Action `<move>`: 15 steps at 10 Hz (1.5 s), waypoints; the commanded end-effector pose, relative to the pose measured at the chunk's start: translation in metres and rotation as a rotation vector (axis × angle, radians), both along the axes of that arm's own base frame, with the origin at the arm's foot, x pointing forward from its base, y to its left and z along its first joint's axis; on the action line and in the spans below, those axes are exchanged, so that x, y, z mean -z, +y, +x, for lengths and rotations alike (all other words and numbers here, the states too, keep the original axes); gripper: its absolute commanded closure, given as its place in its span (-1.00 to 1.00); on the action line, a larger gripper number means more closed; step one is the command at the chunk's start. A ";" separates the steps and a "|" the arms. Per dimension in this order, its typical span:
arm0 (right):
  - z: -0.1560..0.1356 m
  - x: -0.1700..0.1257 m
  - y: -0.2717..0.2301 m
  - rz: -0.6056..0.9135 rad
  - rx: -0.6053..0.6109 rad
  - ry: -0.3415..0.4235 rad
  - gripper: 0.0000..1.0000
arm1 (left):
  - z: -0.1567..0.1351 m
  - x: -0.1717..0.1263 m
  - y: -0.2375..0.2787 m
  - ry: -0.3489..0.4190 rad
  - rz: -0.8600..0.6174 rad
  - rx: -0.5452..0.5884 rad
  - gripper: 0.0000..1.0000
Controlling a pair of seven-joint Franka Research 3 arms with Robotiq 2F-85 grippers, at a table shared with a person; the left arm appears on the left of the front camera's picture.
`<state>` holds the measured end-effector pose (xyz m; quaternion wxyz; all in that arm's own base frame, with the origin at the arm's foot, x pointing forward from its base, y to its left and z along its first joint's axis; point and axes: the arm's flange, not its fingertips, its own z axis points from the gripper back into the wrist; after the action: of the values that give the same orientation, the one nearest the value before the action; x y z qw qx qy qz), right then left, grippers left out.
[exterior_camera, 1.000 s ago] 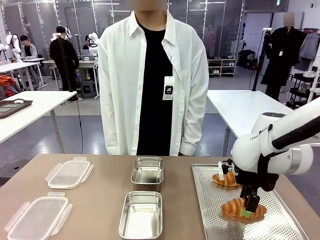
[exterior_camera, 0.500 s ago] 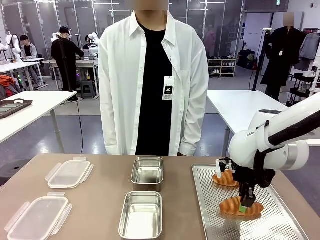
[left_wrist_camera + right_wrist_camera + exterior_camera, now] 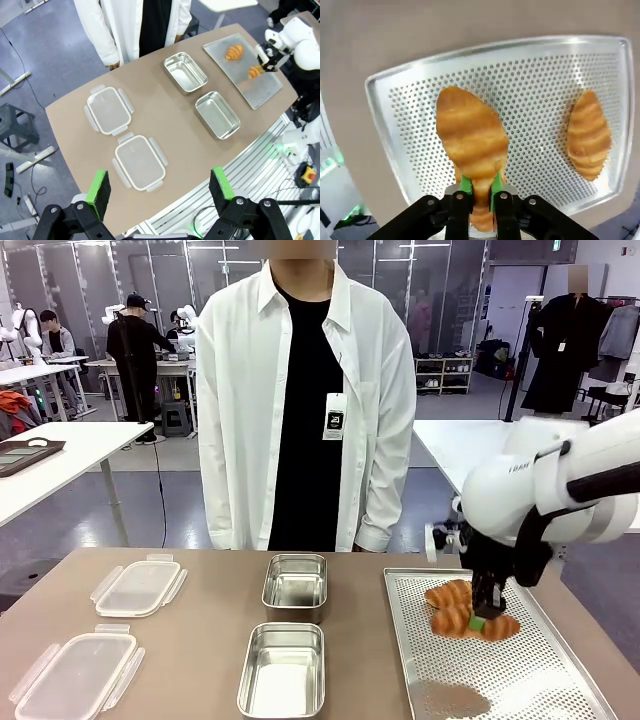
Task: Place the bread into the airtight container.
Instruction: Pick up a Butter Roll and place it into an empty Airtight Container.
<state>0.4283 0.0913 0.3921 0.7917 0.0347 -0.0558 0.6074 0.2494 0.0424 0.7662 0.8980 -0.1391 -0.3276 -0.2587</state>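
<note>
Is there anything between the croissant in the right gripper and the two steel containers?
Nothing visible. The right gripper holds the golden croissant above the perforated metal tray; only bare brown table lies before the near steel container and far steel container.

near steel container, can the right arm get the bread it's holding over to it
Probably yes. The right gripper holds the croissant above the tray, and the near container sits open, lidless and empty, with just bare table between them.
</note>
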 end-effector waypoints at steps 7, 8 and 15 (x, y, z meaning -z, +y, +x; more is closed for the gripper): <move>-0.074 -0.068 0.187 -0.058 0.184 -0.091 1.00 | 0.000 -0.002 -0.001 -0.007 0.009 0.014 -1.00; -0.078 -0.061 0.221 -0.079 0.205 -0.092 1.00 | 0.000 -0.002 -0.001 -0.007 0.009 0.014 -1.00; -0.079 -0.021 0.308 -0.085 0.733 -0.147 1.00 | 0.000 -0.002 -0.001 -0.007 0.009 0.014 -1.00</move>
<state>0.3463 0.3868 0.4121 0.9281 -0.0442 -0.0724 0.3626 0.2492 0.0417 0.7664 0.8981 -0.1382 -0.3276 -0.2589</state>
